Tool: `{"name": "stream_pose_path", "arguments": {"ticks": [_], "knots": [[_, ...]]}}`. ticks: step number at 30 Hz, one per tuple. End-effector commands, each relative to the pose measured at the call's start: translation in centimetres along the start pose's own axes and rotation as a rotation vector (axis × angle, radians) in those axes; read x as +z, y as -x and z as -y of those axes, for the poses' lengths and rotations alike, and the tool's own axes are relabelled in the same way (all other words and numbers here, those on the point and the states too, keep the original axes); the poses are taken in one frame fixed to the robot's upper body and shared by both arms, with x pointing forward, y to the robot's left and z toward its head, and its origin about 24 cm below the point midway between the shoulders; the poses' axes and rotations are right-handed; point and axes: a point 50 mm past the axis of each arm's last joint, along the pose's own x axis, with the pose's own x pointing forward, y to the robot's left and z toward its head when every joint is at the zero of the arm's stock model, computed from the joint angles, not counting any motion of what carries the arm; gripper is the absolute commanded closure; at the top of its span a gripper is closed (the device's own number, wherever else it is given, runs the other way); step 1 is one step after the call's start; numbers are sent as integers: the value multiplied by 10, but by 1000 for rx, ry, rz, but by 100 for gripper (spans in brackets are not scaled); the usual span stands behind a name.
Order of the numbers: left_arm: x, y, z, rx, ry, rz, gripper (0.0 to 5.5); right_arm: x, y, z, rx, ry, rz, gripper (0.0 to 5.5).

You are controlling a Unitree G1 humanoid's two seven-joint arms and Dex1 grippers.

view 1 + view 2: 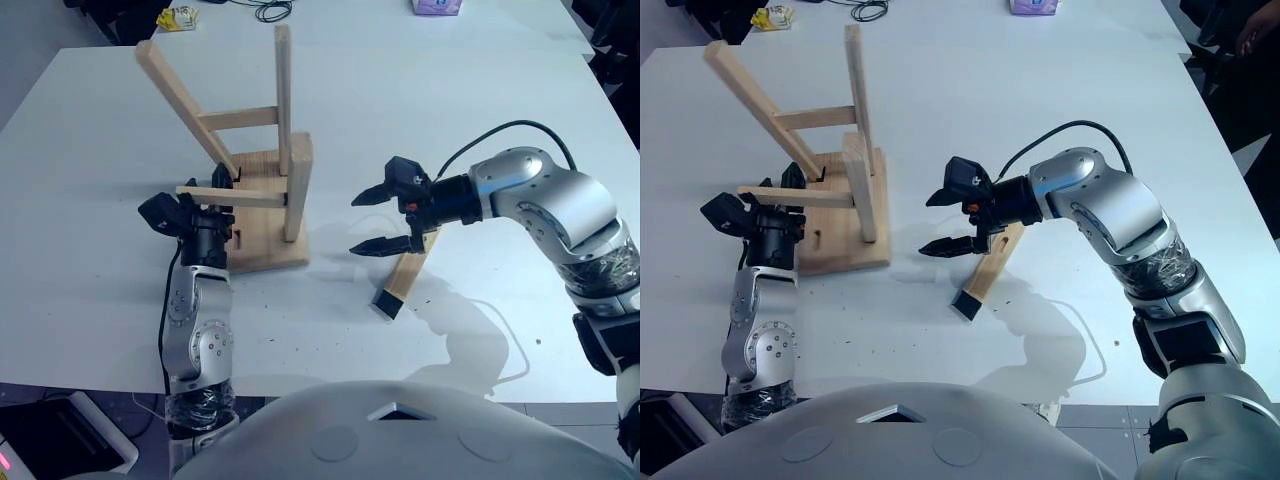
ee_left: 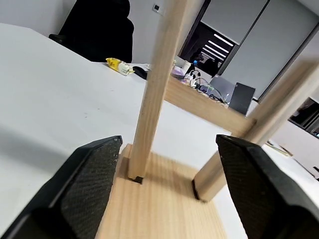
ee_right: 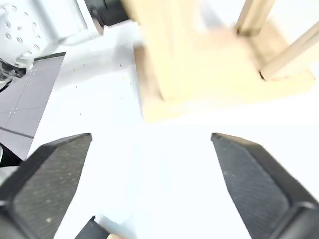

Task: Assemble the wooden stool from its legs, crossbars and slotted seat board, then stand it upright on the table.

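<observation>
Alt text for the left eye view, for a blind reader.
A partly built wooden stool rests upside down on the table. The left gripper is at its near edge, the right gripper by a loose leg, both with jaws open.

Pale wooden slotted seat board [image 1: 262,250] flat on white table [image 1: 450,90], three square wooden legs [image 1: 284,100] standing up from it, two crossbars [image 1: 238,118] fitted; fourth black-tipped leg [image 1: 408,272] lying loose just right.

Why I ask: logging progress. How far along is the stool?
Done: three legs and crossbars stand in the flat-lying pale wooden slotted seat board. In hand: nothing; left gripper by the board and right gripper above the loose wooden leg are open. Left: fit that leg, stand the stool upright.
</observation>
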Motion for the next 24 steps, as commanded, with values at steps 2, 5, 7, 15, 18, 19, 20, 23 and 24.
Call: {"name": "stream_pose_path", "arguments": {"ticks": [2, 5, 7, 15, 18, 19, 20, 23, 24], "knots": [[6, 2, -13, 27, -37, 13, 200, 9, 7, 7, -55, 15, 9, 11], [7, 6, -22, 53, -64, -5, 200, 3, 12, 14, -96, 3, 0, 11], [5, 8, -32, 97, -94, -28, 200, -5, 14, 21, -143, 10, -9, 11], [-20, -7, -54, 144, -309, -271, 200, -19, 24, 55, -416, -63, 114, 11], [-29, -9, -49, 63, -376, -359, 200, -36, 36, 72, -585, -33, 49, 11], [-31, -10, -48, 34, -391, -384, 200, -44, 43, 79, -649, -29, 12, 11], [-33, -11, -48, 13, -405, -406, 200, -51, 50, 84, -695, -34, -13, 11], [-43, -17, -52, -65, -468, -481, 200, -68, 69, 97, -796, -37, -78, 11], [-44, -19, -54, -86, -485, -500, 200, -69, 73, 100, -814, -36, -85, 11]]}}
